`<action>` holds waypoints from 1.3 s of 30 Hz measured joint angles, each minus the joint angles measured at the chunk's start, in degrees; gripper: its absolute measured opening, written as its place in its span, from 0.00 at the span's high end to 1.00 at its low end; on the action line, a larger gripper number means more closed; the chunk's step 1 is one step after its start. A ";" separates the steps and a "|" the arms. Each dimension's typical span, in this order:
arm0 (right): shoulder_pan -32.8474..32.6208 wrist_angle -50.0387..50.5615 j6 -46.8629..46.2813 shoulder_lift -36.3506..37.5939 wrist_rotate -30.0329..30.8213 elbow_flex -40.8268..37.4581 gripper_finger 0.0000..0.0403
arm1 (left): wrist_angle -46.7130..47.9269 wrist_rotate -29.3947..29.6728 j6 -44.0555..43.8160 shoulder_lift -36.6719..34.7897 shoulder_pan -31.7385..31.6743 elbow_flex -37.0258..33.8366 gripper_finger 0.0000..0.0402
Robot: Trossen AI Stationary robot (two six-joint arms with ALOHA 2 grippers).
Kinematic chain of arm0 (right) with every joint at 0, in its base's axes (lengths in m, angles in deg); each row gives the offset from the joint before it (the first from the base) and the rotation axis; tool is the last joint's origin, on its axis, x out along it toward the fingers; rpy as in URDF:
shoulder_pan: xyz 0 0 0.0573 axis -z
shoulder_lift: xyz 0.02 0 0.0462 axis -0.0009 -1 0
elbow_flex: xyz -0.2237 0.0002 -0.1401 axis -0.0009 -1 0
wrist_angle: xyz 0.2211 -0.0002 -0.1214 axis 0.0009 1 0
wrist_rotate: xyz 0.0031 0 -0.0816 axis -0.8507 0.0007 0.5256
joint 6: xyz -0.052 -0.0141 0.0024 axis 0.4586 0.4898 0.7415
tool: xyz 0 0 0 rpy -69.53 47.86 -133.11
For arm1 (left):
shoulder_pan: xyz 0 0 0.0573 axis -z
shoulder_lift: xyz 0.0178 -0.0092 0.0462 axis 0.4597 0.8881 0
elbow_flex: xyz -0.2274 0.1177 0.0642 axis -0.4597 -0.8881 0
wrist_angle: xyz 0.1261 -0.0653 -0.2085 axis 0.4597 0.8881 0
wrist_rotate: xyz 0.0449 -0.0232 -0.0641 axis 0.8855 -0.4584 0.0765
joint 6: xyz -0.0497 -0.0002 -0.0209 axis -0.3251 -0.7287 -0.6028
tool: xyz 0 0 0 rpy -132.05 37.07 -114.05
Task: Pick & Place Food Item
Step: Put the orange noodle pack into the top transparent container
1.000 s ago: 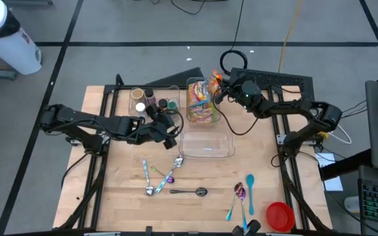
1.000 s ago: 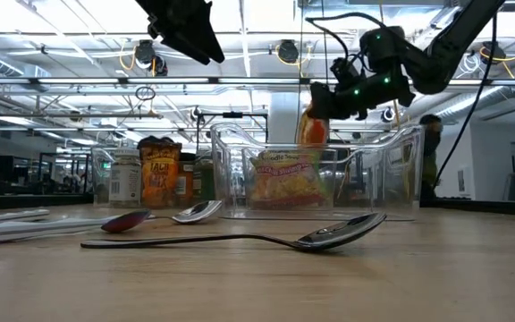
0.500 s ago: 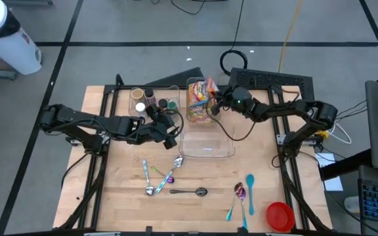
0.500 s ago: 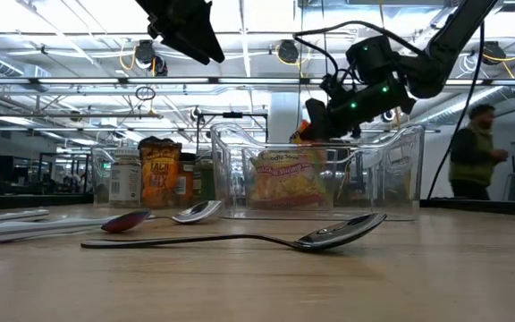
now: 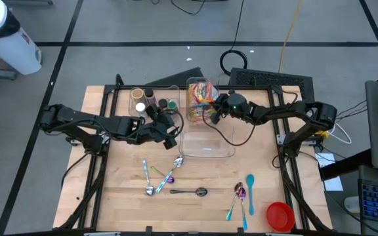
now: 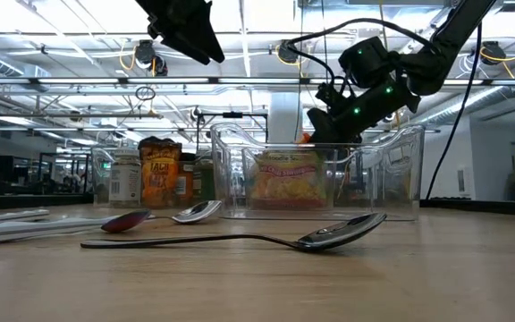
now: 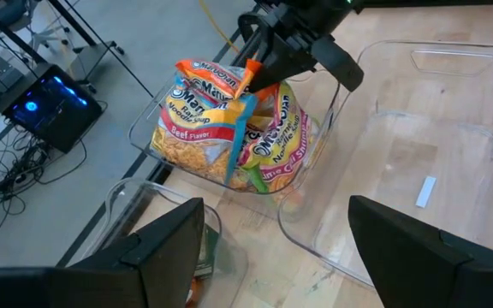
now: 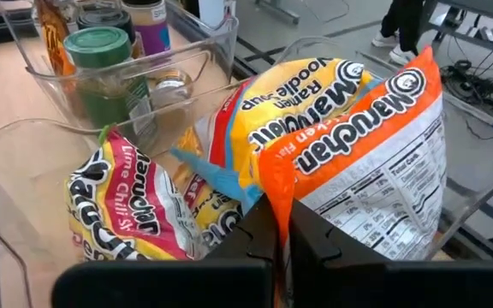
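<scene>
Right hand point(image 8: 279, 231): I am pinching the orange packet point(image 8: 375, 162) over the noodle bin point(image 5: 190, 84) near the desk's far edge.
Risk: thin pinch, packet slipping or snagging neighbours.
Left hand point(image 7: 272, 248): spread, waiting beside.

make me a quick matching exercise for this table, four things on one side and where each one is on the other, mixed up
Things:
1. orange ramen packet
2. red bowl
3. green-lidded jar
4. large clear tub

Places:
A. near right corner of the table
B. pinched in the right hand
C. in the small bin with the other jars
D. middle of the table, nothing in it

Pairs: 1-B, 2-A, 3-C, 4-D
</scene>
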 joint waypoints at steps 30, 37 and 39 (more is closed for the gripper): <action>7.10 -5.33 -1.20 1.03 -10.35 -0.08 0.85 | 0.48 0.02 -0.48 0.00 0.00 0.00 0.26; 9.47 -8.64 1.08 -3.37 -10.16 -0.02 0.96 | 0.46 0.01 -0.85 0.00 0.00 0.00 0.26; 9.82 -9.44 1.07 -3.65 -10.14 -0.02 0.95 | 0.46 0.02 -0.94 0.00 0.00 0.00 0.26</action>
